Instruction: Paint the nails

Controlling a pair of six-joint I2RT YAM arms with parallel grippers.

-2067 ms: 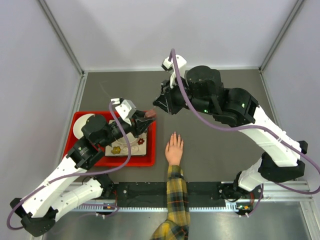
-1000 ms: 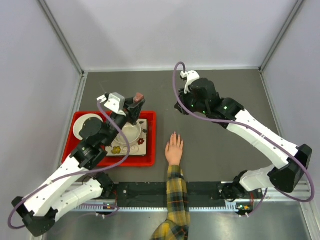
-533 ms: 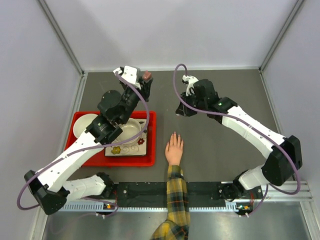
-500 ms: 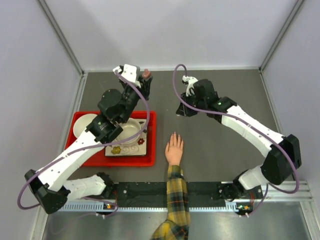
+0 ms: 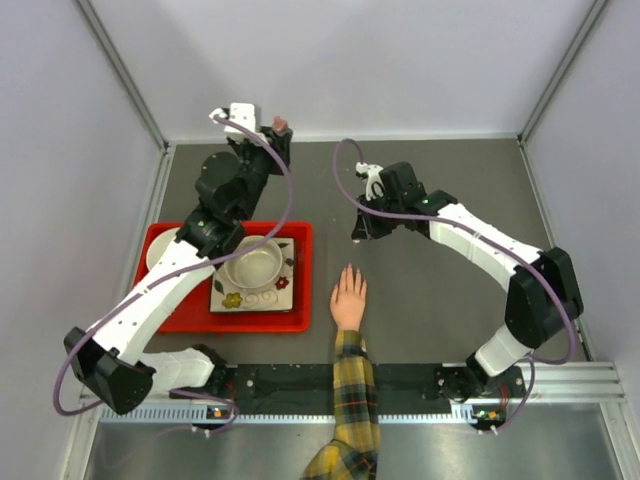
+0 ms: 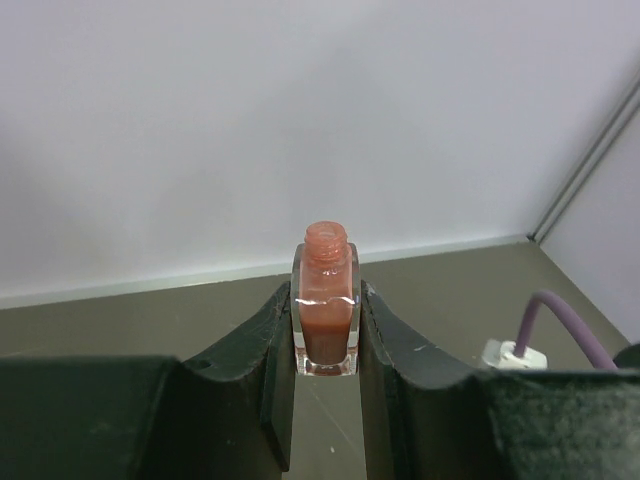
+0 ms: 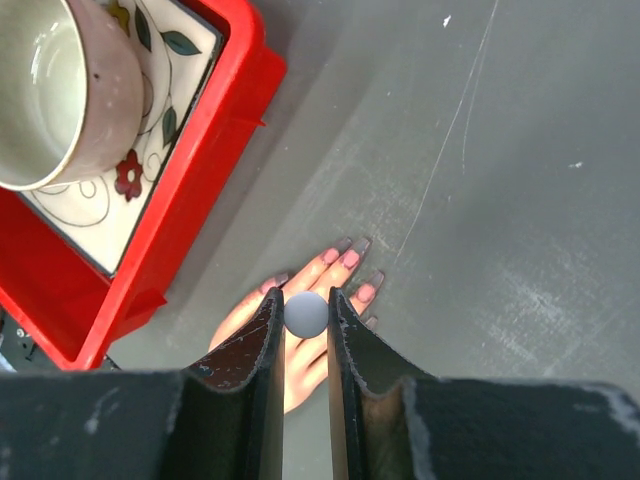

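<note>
Right wrist view: I am looking down at a slant past my right claw [image 7: 305, 300] at the person's fingers.
Nails: the nails [image 7: 351, 258] sit a little nearer the arm bases than that claw. At least three fingertips show pink polish, and I cannot tell about the rest.
Hand: the hand [image 5: 349, 297] lies flat, palm down, on the counter [image 7: 500, 150], just beside the red tray [image 7: 235, 105]. Its fingers point away from the arm bases. A yellow-and-dark plaid sleeve [image 5: 350, 395] runs back toward the near edge.
Right claw: set narrow, pinching a small round grey brush cap [image 7: 306, 314] seen end-on. The bristles are hidden beneath the cap, so I cannot see where the tip is.
Left claw: the left claw [image 6: 326, 300] is closed on a square polish bottle [image 6: 325, 310] of pinkish liquid. The bottle is upright with its neck uncapped. In the top view it is raised near the far wall, well apart from the hand.
Tray: it holds a pale bowl [image 7: 45, 90] standing on a flower-patterned plate [image 7: 160, 110].
Stage, as I judge it: painting is partly done, with the brush hovering near the fingers.
Risk, smearing: with the tip hidden, lowering blind could land the bristles on skin or drag through polish that may be wet.
Risk, the person: any twitch of the hand would shift the nails away from the brush.
Risk, spilling: the bottle is open, so tilting my left wrist would pour polish onto the counter.
Risk, dry brush: reloading means bringing the two claws together, and a poor line-up could knock the bottle.
</note>
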